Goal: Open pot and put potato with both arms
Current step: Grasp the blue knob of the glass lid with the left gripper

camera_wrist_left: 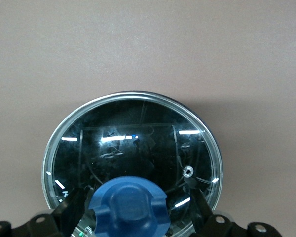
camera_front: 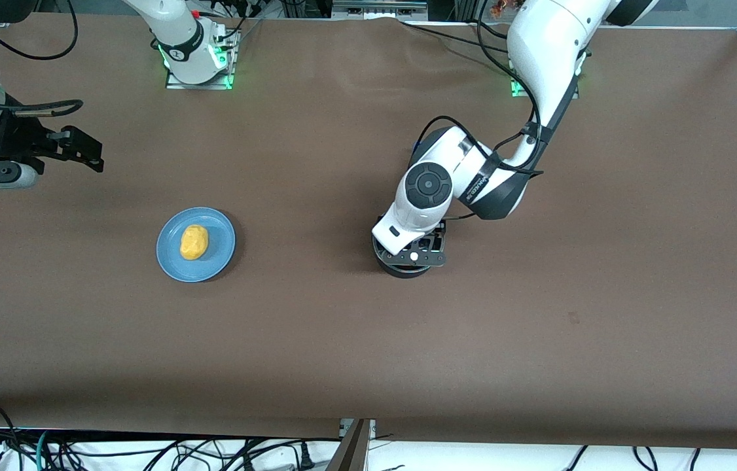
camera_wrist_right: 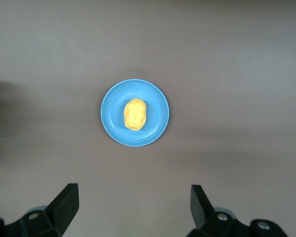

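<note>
The pot (camera_front: 400,269) stands mid-table, mostly hidden under my left gripper (camera_front: 413,256); its blue handle is hidden. In the left wrist view the glass lid (camera_wrist_left: 133,143) lies shut on the pot. My left gripper (camera_wrist_left: 138,200) is open, and its fingers (camera_wrist_left: 73,210) stand on either side of the blue knob (camera_wrist_left: 127,207) with a gap each side. The yellow potato (camera_front: 194,242) lies on a blue plate (camera_front: 172,260) toward the right arm's end. My right gripper (camera_front: 84,149) hangs open and empty in the air, and the potato (camera_wrist_right: 135,114) shows in its wrist view, well off from its fingers (camera_wrist_right: 66,202).
The brown table (camera_front: 539,340) is bare around the pot and the plate (camera_wrist_right: 111,106). The arm bases stand along the table's edge farthest from the front camera. Cables hang off the edge nearest to it.
</note>
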`<state>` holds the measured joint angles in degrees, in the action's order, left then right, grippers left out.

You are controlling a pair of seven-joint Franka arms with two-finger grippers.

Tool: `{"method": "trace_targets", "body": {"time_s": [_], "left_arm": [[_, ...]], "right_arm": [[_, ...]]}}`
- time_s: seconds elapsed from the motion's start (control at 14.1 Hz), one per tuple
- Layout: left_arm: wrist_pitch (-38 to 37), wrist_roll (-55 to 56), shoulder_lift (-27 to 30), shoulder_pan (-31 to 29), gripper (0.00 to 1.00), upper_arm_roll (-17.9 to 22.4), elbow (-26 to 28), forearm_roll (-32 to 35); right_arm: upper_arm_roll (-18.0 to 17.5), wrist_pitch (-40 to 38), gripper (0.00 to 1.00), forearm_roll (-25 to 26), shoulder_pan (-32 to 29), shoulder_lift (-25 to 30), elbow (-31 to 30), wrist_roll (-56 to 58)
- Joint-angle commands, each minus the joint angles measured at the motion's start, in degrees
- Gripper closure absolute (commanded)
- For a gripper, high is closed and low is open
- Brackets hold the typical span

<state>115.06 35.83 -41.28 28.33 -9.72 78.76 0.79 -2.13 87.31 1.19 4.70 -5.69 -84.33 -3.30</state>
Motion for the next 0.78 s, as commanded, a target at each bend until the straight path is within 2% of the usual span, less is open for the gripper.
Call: {"method": "trace_targets", "body": {"time_s": [0.0, 0.21, 0.28, 0.5, 0.71], "left_arm": [[-0.98, 1.26, 0.15, 0.59, 0.59, 0.41, -0.53, 1.40], [-2.03, 1.26, 1.28, 0.50, 0.61, 0.41, -0.97, 1.40], [-4.47, 1.43, 2.25, 0.50, 0.61, 0.49, -1.49, 1.32], [-10.28, 1.35, 8.04, -0.55, 0.61, 0.67, -1.59, 1.32], [-16.17, 0.65, 11.91, -5.55, 0.61, 1.81, -1.06, 2.27]], "right_arm": [[-0.07, 0.49, 0.00, -0.13, 0.13, 0.42, -0.40, -0.21], [-0.07, 0.49, 0.00, -0.13, 0.13, 0.42, -0.40, -0.21], [0.02, 0.49, 0.00, -0.13, 0.13, 0.42, -0.48, -0.21], [-0.07, 0.49, 0.00, -0.13, 0.13, 0.42, -0.40, -0.21], [-0.07, 0.49, 0.00, -0.13, 0.13, 0.42, -0.48, -0.13]]}}
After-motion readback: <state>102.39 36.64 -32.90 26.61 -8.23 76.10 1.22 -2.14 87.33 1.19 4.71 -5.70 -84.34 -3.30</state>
